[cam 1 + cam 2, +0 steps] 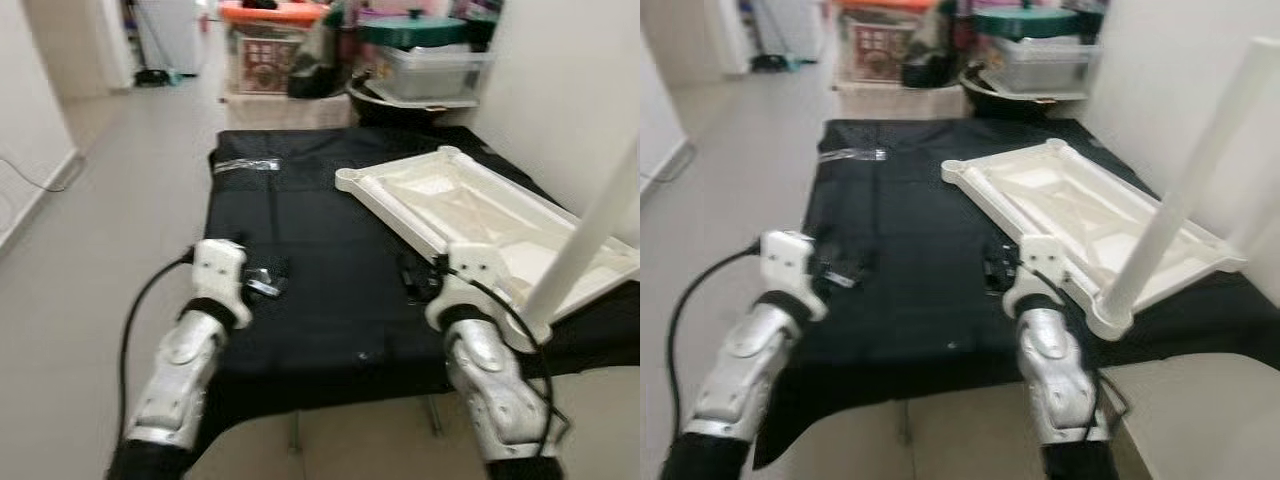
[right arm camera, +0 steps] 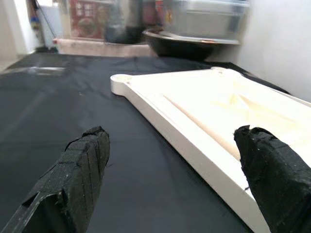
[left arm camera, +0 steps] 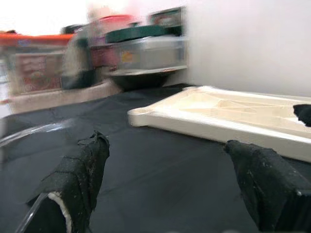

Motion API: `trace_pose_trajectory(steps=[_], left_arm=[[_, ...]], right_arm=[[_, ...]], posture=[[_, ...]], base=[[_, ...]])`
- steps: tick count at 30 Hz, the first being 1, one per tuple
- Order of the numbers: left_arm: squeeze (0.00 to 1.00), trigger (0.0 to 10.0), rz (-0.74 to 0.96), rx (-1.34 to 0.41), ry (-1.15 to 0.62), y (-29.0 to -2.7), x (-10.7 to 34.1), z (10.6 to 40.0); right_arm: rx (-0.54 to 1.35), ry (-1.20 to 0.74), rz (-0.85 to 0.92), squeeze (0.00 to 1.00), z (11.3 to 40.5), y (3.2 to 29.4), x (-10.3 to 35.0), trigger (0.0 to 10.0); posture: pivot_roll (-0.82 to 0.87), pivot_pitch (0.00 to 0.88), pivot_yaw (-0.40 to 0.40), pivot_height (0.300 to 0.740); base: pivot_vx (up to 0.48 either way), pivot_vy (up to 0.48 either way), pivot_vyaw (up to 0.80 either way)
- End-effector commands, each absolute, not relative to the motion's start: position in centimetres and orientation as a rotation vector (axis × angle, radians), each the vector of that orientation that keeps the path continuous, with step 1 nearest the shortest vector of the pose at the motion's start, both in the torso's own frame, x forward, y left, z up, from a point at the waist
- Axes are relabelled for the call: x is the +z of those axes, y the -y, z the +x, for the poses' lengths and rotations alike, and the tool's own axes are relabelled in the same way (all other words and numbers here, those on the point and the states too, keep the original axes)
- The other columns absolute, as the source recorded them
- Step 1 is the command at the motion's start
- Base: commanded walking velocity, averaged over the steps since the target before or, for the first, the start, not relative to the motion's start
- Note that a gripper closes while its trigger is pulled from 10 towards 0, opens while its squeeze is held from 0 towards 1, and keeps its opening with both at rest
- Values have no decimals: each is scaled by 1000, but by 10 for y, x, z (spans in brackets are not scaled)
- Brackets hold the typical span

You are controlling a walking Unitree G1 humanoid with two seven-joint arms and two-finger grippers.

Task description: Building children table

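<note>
Right claw (image 2: 170,179): spread wide, empty, well above the black cloth (image 1: 300,260), one finger hanging above the near long rim of the tabletop (image 1: 470,215). Left claw (image 3: 170,184): likewise wide and empty, hovering over bare cloth at about 9 o'clock from the right one, well apart from the tabletop.

Outward at 1 o'clock from the right claw: cream tabletop lying upside down, ribs up, slanting from a round corner socket (image 1: 347,179) at 11 o'clock back toward the wall. One leg (image 1: 590,235) already standing in the near right corner, at 3 o'clock from the right claw. Strip of clear tape on the far left of the cloth. Storage bins (image 1: 430,65) stacked beyond, at 12 o'clock.

Probable step: reaching in for the tabletop or another leg; one leg fitted, so early on. To do it well: bring the right claw squarely across the rim, both fingers straddling it before closing; steady the tabletop with the left against sliding on the cloth; keep clear of the fitted leg.
</note>
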State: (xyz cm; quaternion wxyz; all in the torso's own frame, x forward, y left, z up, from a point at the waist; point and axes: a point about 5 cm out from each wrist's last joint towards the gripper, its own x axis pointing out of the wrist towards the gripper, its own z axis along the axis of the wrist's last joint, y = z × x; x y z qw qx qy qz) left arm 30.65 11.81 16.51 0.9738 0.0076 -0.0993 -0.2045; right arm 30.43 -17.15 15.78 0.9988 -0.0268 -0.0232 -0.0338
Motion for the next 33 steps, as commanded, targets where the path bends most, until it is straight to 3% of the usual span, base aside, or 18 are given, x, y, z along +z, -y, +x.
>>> trace_pose_trajectory(steps=[1, 17, 33], left_arm=[[0, 10000, 29, -359, 167, -133, 158, 306], [0, 10000, 45, -351, 158, -132, 156, 305], [0, 10000, 31, -347, 146, -132, 152, 306]], right_arm=[[-19, 66, -59, 0, 306, 157, 163, 10000], [-21, 53, -74, 0, 305, 157, 160, 10000], [-14, 27, -135, 0, 308, 159, 154, 10000]], posture=[[77, 0, -57, 740], [81, 0, -63, 740], [75, 0, -71, 740]], base=[[0, 0, 0], [0, 0, 0], [0, -432, 0]])
